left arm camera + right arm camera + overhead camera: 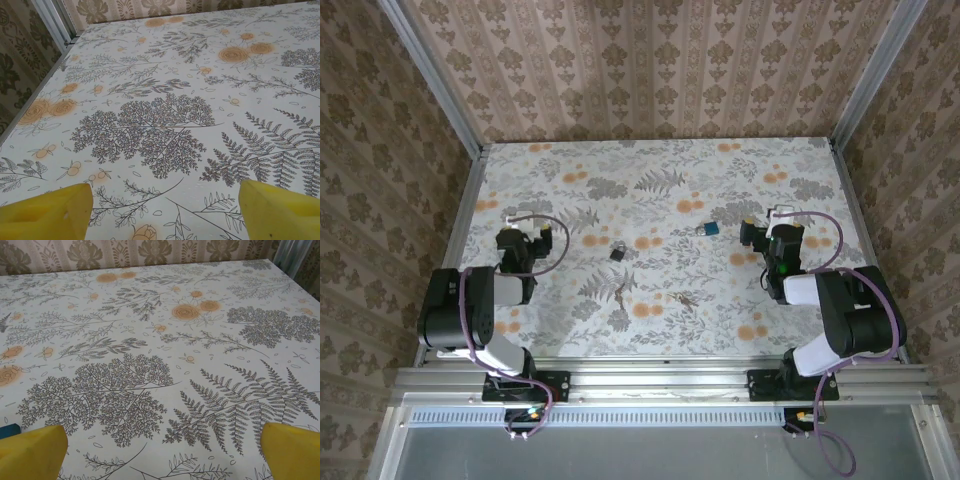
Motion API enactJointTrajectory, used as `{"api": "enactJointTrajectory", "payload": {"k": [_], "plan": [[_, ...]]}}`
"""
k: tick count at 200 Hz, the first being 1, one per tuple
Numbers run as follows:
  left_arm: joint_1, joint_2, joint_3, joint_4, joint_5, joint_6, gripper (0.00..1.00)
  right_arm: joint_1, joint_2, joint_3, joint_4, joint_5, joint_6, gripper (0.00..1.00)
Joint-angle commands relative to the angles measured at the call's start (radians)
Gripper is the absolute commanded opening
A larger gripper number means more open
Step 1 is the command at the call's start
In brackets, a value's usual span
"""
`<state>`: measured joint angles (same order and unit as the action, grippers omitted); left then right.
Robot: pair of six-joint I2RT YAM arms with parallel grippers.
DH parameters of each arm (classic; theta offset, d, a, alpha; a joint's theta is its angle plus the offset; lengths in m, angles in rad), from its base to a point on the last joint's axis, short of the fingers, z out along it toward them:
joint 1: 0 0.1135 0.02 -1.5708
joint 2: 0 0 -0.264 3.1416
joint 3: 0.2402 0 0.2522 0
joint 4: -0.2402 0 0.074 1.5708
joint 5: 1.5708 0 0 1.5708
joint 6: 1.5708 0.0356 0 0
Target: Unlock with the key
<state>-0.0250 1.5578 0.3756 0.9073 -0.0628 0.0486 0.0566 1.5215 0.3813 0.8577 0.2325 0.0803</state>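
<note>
From above, you have both arms folded back at the near side. I read that as a waiting pose that leaves the middle of the worktop [720, 180] free for the job. The left claw [525, 238] sits at 9 o'clock of the worktop and the right claw [767, 238] at 3 o'clock. Four small things lie loose between them: a dark padlock [618, 254] near the centre, a blue padlock [707, 229] at about 2 o'clock from it, nearer your right arm, and two keys or key bunches on the near side of them. The two locks are well apart. I judge the locks and keys to be the task's, laid flat where either arm can reach one. Neither claw touches them.

On the left wrist camera, the left claw [162, 220] is released and spread fully. Its yellow fingers [45, 212] sit at 7 and 5 o'clock of the picture, with bare patterned cloth between them. It grasps nothing.

On the right wrist camera, the right claw [160, 455] is likewise released and wide, carrying nothing. A sliver of the blue piece [8, 430] peeks in at 8 o'clock, just outside the finger on that side. In my judgement you would have to swing that claw toward 9 o'clock to bring the piece between the fingers.
</note>
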Motion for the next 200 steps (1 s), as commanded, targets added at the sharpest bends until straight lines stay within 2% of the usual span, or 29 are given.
{"api": "enactJointTrajectory", "payload": {"k": [1, 180, 189, 200], "plan": [[0.000, -0.005, 0.019, -0.001, 0.018, 0.013, 1.00, -0.005, 0.008, 0.012, 0.027, 0.008, -0.020, 1.00], [0.000, -0.005, 0.017, 0.002, 0.019, 0.014, 1.00, -0.006, 0.009, 0.012, 0.026, 0.006, -0.020, 1.00], [-0.001, -0.008, 0.006, 0.021, -0.014, 0.009, 1.00, -0.006, 0.008, 0.011, 0.027, 0.006, -0.020, 1.00], [-0.007, -0.023, -0.071, 0.160, -0.162, -0.038, 1.00, -0.006, 0.002, 0.000, 0.040, 0.068, 0.006, 1.00]]}}
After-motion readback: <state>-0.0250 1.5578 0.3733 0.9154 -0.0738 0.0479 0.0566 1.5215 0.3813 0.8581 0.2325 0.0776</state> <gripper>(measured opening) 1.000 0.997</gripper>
